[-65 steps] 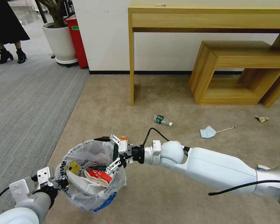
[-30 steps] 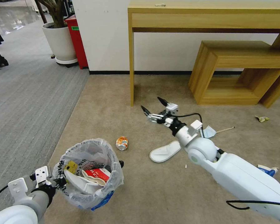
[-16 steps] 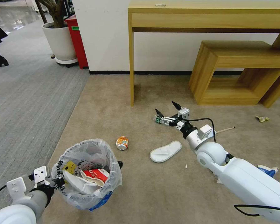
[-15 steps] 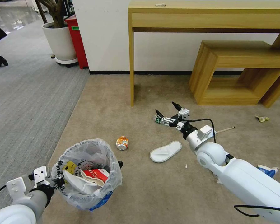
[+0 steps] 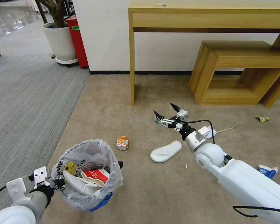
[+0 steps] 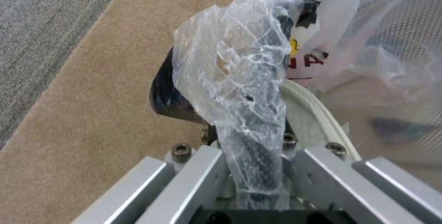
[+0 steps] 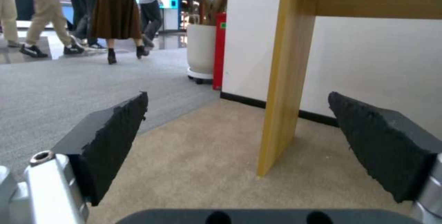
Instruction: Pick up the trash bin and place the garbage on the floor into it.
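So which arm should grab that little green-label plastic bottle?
Probably the right: its gripper is open right over the green-label plastic bottle, while the left gripper is busy holding the bag-lined black bin.

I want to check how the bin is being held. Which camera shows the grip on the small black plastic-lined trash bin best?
The left wrist view: the left gripper is shut on the small black plastic-lined trash bin at its bag-covered rim. The head view shows the whole bin with the gripper at its edge. The right wrist view faces a wooden table leg.
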You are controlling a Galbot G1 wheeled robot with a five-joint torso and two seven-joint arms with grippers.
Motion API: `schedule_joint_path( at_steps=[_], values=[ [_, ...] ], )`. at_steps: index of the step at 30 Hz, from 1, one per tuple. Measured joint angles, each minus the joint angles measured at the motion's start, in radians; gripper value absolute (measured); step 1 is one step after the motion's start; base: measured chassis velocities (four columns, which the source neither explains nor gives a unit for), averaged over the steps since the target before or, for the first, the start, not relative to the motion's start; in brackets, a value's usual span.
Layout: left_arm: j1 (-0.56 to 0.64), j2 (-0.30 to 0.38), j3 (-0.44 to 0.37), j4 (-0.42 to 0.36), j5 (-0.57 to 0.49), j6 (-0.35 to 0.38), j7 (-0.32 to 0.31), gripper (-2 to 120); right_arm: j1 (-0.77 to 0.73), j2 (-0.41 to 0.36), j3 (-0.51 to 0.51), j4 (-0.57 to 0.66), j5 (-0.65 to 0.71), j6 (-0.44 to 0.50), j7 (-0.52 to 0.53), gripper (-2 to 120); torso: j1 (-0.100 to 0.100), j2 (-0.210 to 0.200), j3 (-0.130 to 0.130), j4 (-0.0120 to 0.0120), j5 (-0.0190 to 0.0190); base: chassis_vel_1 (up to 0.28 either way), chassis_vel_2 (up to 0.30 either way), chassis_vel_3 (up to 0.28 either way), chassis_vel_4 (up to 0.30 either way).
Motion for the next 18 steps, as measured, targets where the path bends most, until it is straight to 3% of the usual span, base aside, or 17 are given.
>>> schedule_joint_path(
  at_steps=[18],
  values=[
    [-0.001, -0.012, 0.002, -0.001, 0.01, 0.0, 0.001, 1, -0.003, 0.01, 0.004, -0.025, -0.013, 0.021, -0.013, 100, 0.0, 0.0, 0.0, 0.0002, -0.0001, 0.061, 0.061, -0.065, -0.064]
  ],
)
